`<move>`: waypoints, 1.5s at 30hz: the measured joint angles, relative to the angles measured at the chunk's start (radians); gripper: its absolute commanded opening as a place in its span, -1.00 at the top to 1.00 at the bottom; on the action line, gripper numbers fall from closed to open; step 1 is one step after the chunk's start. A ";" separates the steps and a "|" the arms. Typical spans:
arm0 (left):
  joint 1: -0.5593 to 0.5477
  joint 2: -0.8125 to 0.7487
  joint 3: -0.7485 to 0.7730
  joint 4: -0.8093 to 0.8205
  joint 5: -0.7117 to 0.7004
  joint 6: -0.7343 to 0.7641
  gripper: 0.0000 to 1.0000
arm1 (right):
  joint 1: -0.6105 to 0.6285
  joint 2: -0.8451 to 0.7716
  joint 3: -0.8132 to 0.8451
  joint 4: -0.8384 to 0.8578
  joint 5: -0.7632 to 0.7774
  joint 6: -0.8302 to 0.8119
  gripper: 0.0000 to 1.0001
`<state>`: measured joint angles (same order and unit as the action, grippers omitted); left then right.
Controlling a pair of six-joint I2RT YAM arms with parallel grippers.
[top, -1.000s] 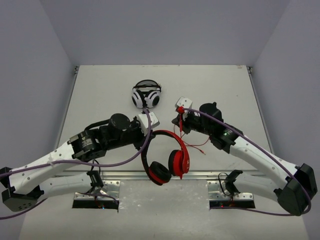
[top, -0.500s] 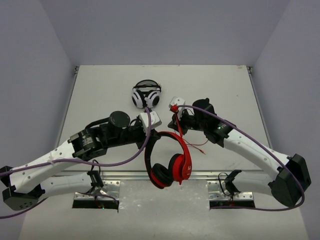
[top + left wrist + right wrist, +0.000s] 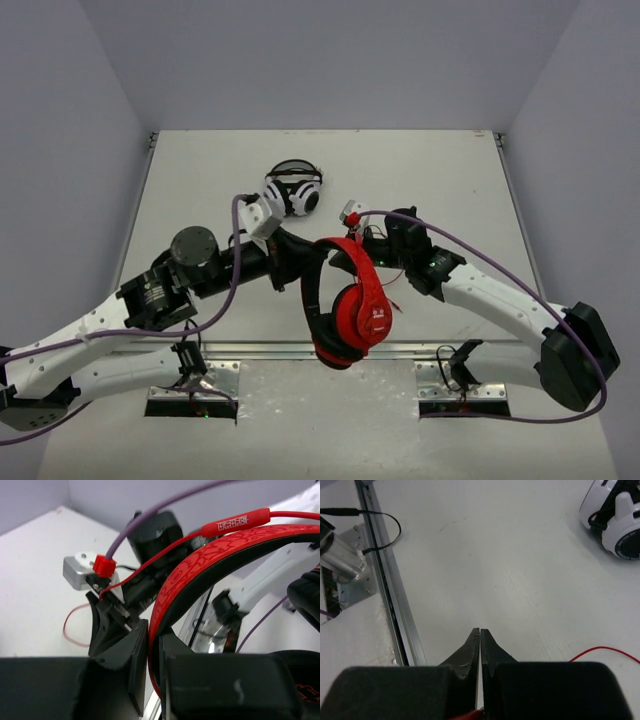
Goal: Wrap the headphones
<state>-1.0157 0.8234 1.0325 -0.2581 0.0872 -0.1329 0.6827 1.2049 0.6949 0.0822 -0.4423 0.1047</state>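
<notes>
The red over-ear headphones with black ear cushions [image 3: 358, 312] are held up over the near edge of the white table [image 3: 440, 180], between the arms. The left gripper [image 3: 152, 640] is clamped tight on the red headband. The thin red cable [image 3: 235, 522] is pinched in the closed right gripper [image 3: 480, 632]. White-and-black headphones [image 3: 293, 190] are seen farther back.

White arms [image 3: 80, 340], blk joints [image 3: 195, 245], purple cables [image 3: 165, 502]

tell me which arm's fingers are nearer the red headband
Left. The left fingers clamp the headband; the right fingers sit well below it, shut on the red cable.
</notes>
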 measured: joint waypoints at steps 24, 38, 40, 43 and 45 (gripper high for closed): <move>-0.001 0.161 0.172 0.160 -0.793 -0.268 0.99 | 0.000 0.003 -0.275 0.669 -0.172 0.349 0.97; 0.398 0.353 0.322 -0.085 -0.818 -0.334 0.99 | 0.043 -0.112 -0.357 0.654 -0.149 0.297 0.97; 0.410 0.377 0.322 -0.092 -0.800 -0.351 0.99 | 0.047 -0.111 -0.357 0.637 -0.156 0.288 0.97; 0.416 0.404 0.322 -0.103 -0.797 -0.381 0.99 | 0.055 -0.110 -0.350 0.603 -0.162 0.272 0.97; 0.421 0.409 0.322 -0.108 -0.807 -0.396 0.99 | 0.073 -0.110 -0.333 0.566 -0.160 0.255 0.97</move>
<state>-0.5949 1.2327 1.3544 -0.3656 -0.7197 -0.5285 0.7559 1.0946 0.3622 0.6483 -0.6022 0.3595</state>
